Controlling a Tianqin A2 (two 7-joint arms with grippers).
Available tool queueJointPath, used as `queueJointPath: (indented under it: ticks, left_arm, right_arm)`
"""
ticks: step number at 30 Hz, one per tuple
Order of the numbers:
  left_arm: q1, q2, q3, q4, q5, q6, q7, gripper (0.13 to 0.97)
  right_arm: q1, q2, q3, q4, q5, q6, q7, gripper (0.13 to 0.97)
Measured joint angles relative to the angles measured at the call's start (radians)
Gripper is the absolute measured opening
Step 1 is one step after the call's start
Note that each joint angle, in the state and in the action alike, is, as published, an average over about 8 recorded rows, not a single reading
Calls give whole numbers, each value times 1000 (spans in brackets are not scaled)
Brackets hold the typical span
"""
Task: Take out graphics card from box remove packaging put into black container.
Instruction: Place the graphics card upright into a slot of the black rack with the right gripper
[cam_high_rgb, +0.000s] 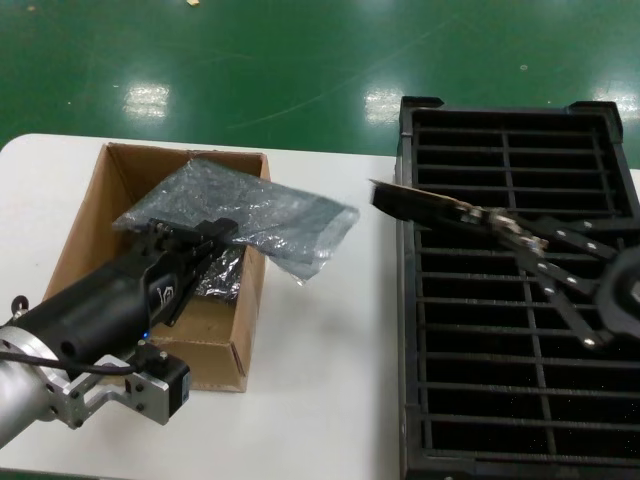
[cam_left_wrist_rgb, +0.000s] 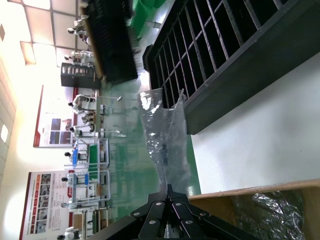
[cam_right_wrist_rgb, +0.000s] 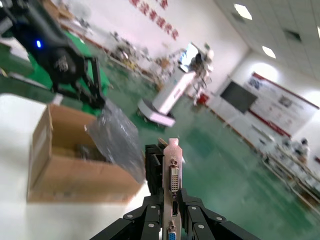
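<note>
The right gripper (cam_high_rgb: 500, 222) reaches in low over the black container (cam_high_rgb: 425, 330), clamped on the bracket end of the graphics card (cam_high_rgb: 425, 205), which juts out past the container's left rim. Left of the container, the left gripper (cam_high_rgb: 215, 240) stretches over the box (cam_high_rgb: 90, 225), pinching the packaging (cam_high_rgb: 255, 215) draped across its far corner.

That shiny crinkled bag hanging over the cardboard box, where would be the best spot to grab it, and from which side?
Probably the near edge of the packaging, where the left claw already pinches it from the robot's side. The bag is thin and floppy, so its edge fits between the fingers. Its far end drapes past the box wall, offering less support.
</note>
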Motion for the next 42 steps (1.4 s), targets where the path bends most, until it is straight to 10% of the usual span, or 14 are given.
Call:
queueJointPath:
  ticks: [19, 33, 42]
  left_arm:
    - [0, 0, 0, 0, 0, 0, 0, 140]
    - [0, 0, 0, 0, 0, 0, 0, 140]
    - [0, 0, 0, 0, 0, 0, 0, 140]
  right_arm:
    - [-76, 40, 35, 40, -48, 61, 58, 187]
    - [277, 132, -174, 82, -401, -193, 511, 187]
    - [403, 165, -266, 2, -450, -377, 531, 187]
